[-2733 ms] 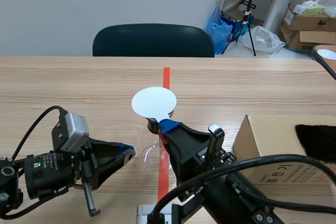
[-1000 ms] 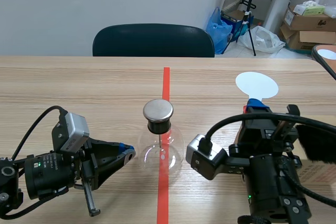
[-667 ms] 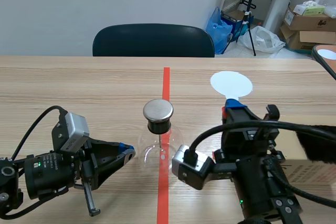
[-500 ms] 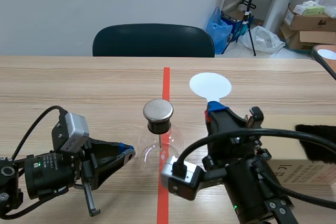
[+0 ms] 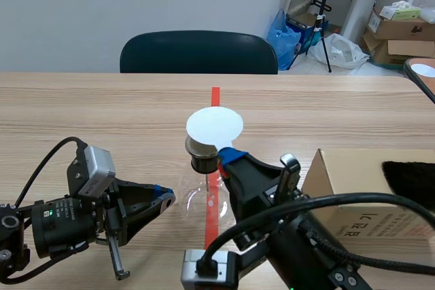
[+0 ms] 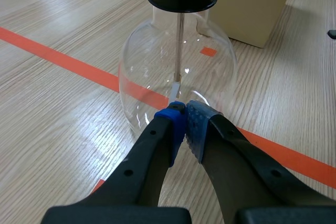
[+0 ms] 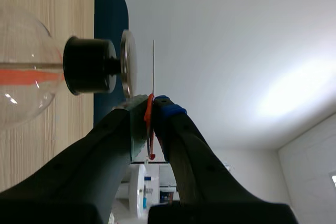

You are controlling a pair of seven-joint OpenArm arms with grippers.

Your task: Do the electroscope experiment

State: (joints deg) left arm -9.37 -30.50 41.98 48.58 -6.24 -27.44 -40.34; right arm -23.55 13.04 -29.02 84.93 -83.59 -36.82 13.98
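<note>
Your right gripper [image 5: 228, 157] pinches the white disc [image 5: 215, 125] just over the metal cap [image 5: 196, 146] of the flask [image 6: 157, 72]; lower it level, gently. Your left gripper [image 6: 185, 120] rests pressed together, near-left of the glass.

A flat white round disc [image 5: 215, 125], pinched by the right gripper [image 5: 228, 156], hangs over the metal-capped clear glass flask [image 5: 197, 198] at the middle; the left gripper [image 5: 166, 197] lies near left, beside the flask.
</note>
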